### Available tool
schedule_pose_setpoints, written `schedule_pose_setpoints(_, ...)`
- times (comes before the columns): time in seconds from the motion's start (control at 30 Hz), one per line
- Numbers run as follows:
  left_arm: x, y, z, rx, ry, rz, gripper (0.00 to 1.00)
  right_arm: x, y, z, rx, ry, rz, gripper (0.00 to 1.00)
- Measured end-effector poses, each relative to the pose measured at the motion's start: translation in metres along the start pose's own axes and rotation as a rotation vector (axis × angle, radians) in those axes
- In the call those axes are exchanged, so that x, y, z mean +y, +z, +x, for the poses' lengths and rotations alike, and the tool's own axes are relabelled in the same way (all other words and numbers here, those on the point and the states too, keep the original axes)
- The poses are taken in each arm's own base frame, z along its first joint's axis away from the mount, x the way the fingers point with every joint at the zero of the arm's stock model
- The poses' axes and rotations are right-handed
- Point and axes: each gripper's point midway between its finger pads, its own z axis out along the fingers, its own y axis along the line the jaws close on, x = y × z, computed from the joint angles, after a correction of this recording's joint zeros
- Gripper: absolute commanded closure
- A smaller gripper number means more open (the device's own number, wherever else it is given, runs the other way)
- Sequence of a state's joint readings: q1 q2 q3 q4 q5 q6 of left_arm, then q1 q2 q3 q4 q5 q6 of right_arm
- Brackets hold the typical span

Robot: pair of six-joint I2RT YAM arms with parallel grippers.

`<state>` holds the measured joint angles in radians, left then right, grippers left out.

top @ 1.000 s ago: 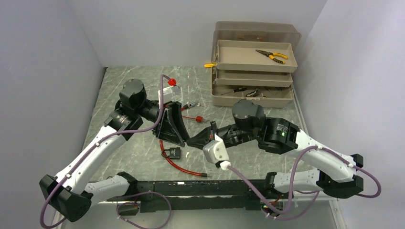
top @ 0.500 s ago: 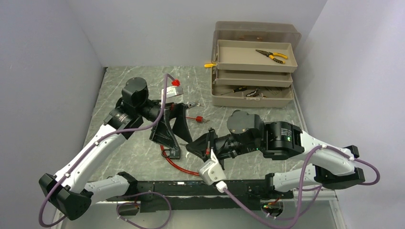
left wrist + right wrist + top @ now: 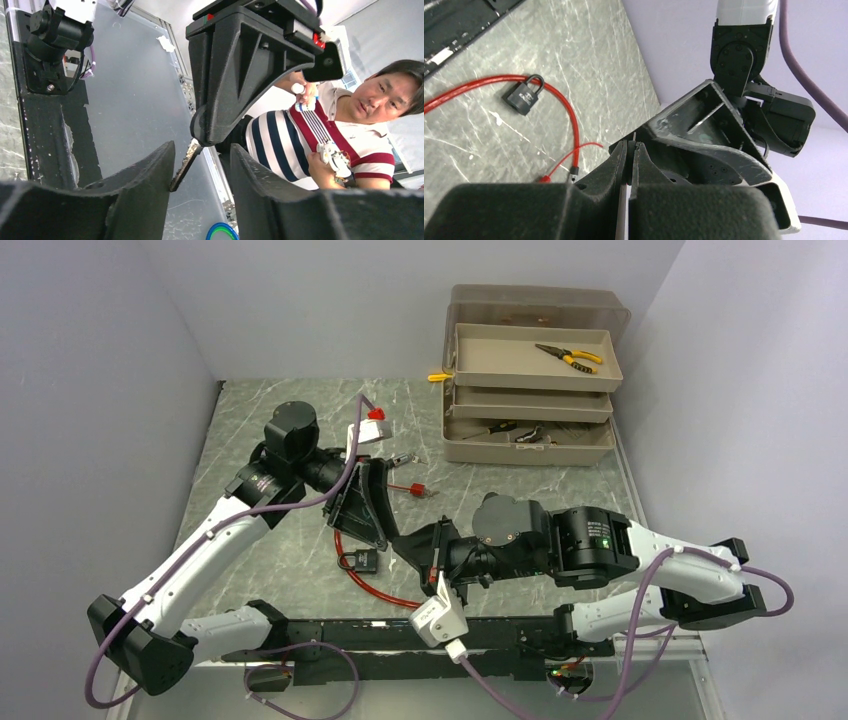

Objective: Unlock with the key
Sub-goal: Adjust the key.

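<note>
Looking like a handover: right gripper [image 3: 629,150] clenched on key [image 3: 182,167], left gripper [image 3: 200,160] spread around it mid-frame. Centre blade, close, then right releases.

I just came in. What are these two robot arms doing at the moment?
The right gripper is shut on a small key and holds it out toward the left gripper. The left gripper's jaws are open, with the key's tip in the gap between them, so this looks like a handover. The padlock lies on the table, with a red cable through its shackle. Nothing touches it, and the key is not yet in it.
</note>
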<state>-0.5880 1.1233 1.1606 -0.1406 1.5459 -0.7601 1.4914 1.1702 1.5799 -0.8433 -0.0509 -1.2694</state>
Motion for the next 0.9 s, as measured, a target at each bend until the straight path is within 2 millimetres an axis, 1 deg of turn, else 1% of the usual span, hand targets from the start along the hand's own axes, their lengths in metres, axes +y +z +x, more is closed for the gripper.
schedule_pose_setpoints(0.17, 0.001, 0.000, 0.000, -0.002, 0.000, -0.003, 0.46, 0.004, 0.002, 0.005, 0.044, -0.071, 0.003, 1.00)
schedule_pose_setpoints(0.27, 0.002, 0.000, 0.000, -0.005, 0.001, -0.006, 0.49, 0.004, 0.006, 0.008, 0.073, -0.133, 0.023, 1.00)
schedule_pose_setpoints(0.37, 0.004, 0.000, -0.001, -0.012, -0.005, -0.014, 0.55, 0.006, 0.007, 0.009, 0.089, -0.183, 0.037, 1.00)
schedule_pose_setpoints(0.43, 0.004, 0.000, -0.002, -0.015, -0.003, -0.018, 0.61, 0.003, 0.006, 0.009, 0.096, -0.207, 0.060, 1.00)
schedule_pose_setpoints(0.7, 0.004, 0.001, -0.003, -0.017, 0.005, -0.020, 0.92, 0.003, -0.003, 0.011, 0.121, -0.293, 0.103, 1.00)
schedule_pose_setpoints(0.77, 0.004, 0.001, -0.003, -0.016, 0.010, -0.019, 0.93, 0.004, -0.004, 0.013, 0.129, -0.307, 0.106, 1.00)
schedule_pose_setpoints(0.9, 0.004, 0.001, -0.004, -0.021, 0.010, -0.023, 0.90, 0.005, -0.006, 0.015, 0.144, -0.334, 0.116, 1.00)
